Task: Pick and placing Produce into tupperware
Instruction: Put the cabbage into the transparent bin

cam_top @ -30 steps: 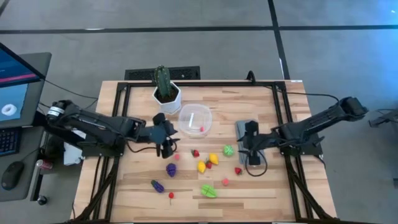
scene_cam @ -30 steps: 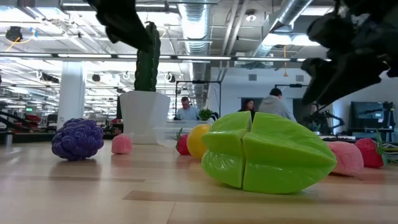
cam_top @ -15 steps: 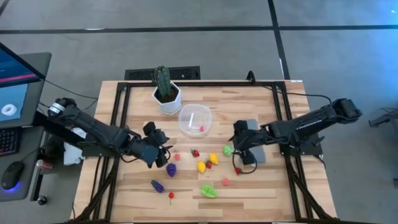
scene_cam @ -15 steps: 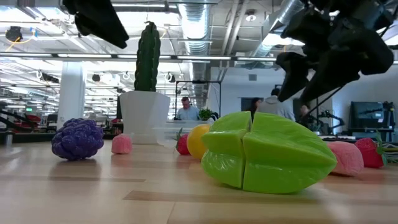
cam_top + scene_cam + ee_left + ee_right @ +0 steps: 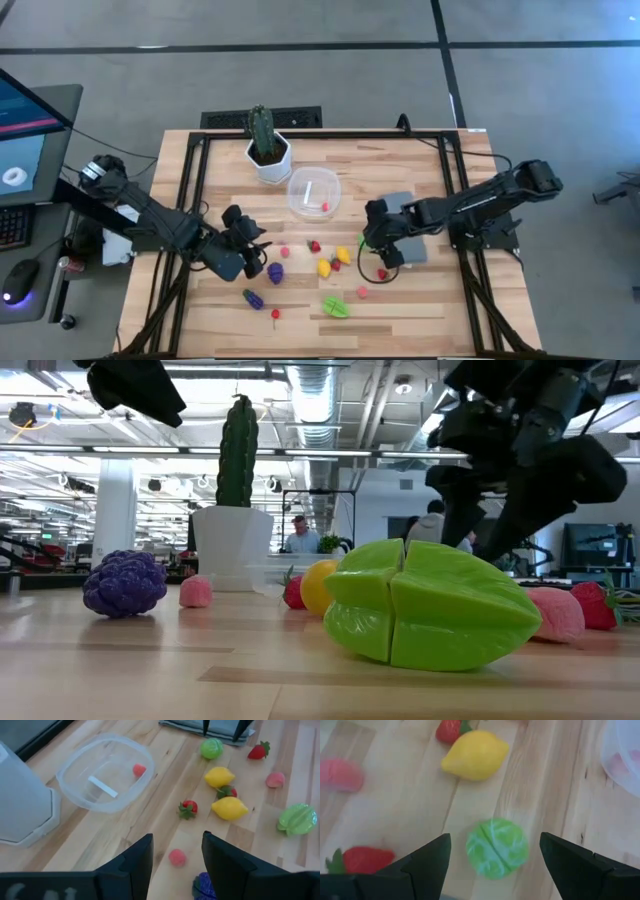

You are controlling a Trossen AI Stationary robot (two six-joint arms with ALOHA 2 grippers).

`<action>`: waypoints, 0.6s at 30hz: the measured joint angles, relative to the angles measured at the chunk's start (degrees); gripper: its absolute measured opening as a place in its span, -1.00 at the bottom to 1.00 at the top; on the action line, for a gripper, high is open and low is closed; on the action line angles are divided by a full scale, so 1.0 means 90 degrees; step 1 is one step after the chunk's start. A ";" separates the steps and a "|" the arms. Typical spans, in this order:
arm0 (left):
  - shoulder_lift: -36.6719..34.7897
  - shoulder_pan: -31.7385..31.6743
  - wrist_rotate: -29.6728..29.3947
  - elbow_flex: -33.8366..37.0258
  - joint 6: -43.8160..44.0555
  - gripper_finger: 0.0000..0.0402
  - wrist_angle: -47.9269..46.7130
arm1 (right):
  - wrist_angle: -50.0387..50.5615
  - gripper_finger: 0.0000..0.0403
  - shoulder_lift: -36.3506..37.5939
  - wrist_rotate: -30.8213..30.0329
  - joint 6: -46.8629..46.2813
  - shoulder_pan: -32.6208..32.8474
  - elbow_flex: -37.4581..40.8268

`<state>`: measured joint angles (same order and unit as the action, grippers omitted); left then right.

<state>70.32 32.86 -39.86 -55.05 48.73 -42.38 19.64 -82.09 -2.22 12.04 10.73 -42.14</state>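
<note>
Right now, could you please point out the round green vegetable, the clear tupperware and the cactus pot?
round green vegetable (image 5: 497, 848), right wrist view, its middle.
clear tupperware (image 5: 75, 796), left wrist view, its rim.
cactus pot (image 5: 270, 162), high view, its white wall.

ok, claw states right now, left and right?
Left claw: open, holding nothing, above a pink piece.
Right claw: open wide, empty, over the green cabbage.
</note>
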 joint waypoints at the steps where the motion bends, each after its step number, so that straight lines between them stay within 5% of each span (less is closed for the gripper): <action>1: 0.0000 0.0034 -0.0038 0.0000 0.0067 -0.20 -0.0040 | 0.0006 0.65 -0.0054 -0.0002 0.0000 -0.0014 -0.0022; 18: 0.0000 0.0231 -0.0230 0.0000 0.0344 -0.20 -0.0202 | 0.0003 0.65 -0.0607 0.0238 -0.0170 -0.0168 -0.0062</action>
<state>70.32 34.94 -41.93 -55.05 51.82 -44.20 19.66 -87.55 -0.07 10.51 9.22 -42.70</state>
